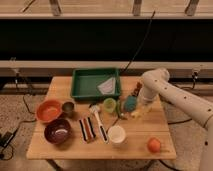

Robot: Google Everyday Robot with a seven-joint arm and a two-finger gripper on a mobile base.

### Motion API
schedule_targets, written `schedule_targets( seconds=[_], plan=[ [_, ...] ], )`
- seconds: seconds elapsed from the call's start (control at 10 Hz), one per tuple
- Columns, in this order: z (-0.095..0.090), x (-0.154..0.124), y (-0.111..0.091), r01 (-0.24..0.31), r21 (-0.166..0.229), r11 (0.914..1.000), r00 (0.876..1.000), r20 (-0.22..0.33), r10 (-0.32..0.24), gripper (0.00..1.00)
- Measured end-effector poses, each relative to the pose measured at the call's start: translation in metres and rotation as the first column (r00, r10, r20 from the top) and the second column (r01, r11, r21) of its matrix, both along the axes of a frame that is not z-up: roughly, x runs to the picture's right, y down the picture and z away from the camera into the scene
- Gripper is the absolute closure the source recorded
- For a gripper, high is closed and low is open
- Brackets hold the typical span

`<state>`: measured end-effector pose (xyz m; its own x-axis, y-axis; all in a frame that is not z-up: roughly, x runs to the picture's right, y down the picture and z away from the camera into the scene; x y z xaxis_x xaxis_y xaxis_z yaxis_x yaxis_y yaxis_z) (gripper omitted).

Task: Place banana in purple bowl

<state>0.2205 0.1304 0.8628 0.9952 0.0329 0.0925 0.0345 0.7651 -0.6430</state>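
The banana [138,113] is pale yellow and lies on the wooden table [75,150], right of centre. My white arm reaches in from the right and bends down over it. The gripper [139,106] is right above the banana, at or very near it. The purple bowl [57,131] stands at the table's front left, far from the gripper, and looks empty.
An orange-red bowl [48,110] and a small dark cup [68,106] stand behind the purple bowl. A green tray [82,82] holding a white sheet is at the back. A green cup [109,105], a teal object [129,104], a white cup [116,134], striped bars [87,128] and an orange fruit [154,144] are nearby.
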Motion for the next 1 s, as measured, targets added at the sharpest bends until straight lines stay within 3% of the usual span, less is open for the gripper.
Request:
schedule_targets(
  seconds=[1.0],
  plan=[
    [0.015,0.016,0.023,-0.018,-0.05,0.9986,0.999,-0.031,0.016,0.36]
  ],
)
